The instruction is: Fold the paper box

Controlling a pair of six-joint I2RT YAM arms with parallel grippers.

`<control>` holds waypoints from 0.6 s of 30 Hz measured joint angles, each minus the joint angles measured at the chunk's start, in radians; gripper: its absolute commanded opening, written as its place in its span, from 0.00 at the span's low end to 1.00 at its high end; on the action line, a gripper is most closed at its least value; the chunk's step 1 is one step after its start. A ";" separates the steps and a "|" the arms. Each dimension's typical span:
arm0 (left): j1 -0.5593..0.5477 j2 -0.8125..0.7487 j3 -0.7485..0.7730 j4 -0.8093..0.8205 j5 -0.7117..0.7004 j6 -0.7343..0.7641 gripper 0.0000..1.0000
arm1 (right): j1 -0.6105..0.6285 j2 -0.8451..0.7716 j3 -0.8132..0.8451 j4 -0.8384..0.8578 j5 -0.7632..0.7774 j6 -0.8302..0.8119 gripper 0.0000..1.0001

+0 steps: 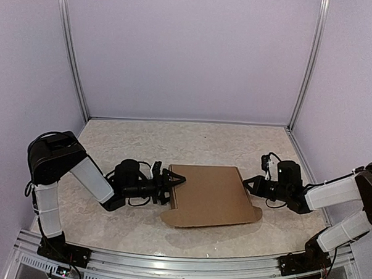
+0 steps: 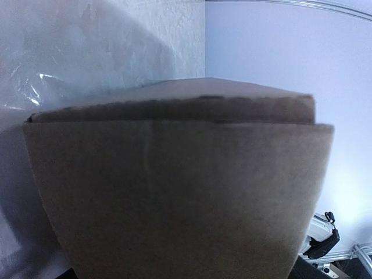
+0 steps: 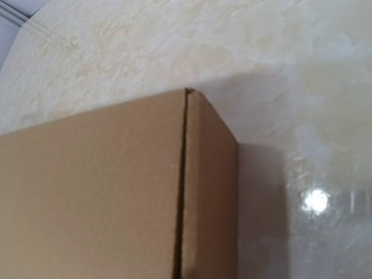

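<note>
While paper box (image 1: 211, 195) lies closed, left jaws spread at edge (right jaws pressed together).

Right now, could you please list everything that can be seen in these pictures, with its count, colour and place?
box: one, brown cardboard, middle of the table, lid down, a flap sticking out at the near edge
table: one, cream with a marbled pattern, under everything
walls: three, pale lilac, left, back and right of the table
posts: two, silver metal, at the back corners
rail: one, silver metal, along the near edge
left arm: one, black and white, left of the box
right arm: one, black and white, right of the box
left gripper: one, black, open, at the box's left edge
right gripper: one, black, shut, at the box's right edge
</note>
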 measured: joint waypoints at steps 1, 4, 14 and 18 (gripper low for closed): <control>-0.001 0.000 0.000 0.005 0.000 -0.003 0.72 | 0.000 -0.001 -0.001 0.000 0.000 0.000 0.00; -0.002 0.000 -0.002 0.015 0.000 -0.008 0.65 | -0.001 -0.008 -0.004 -0.004 0.003 0.000 0.00; 0.001 0.002 -0.005 0.024 0.013 -0.013 0.37 | -0.001 -0.024 -0.012 -0.019 0.002 0.004 0.22; 0.013 0.002 -0.011 0.030 0.038 -0.012 0.31 | -0.003 -0.054 -0.016 -0.072 -0.010 -0.003 0.31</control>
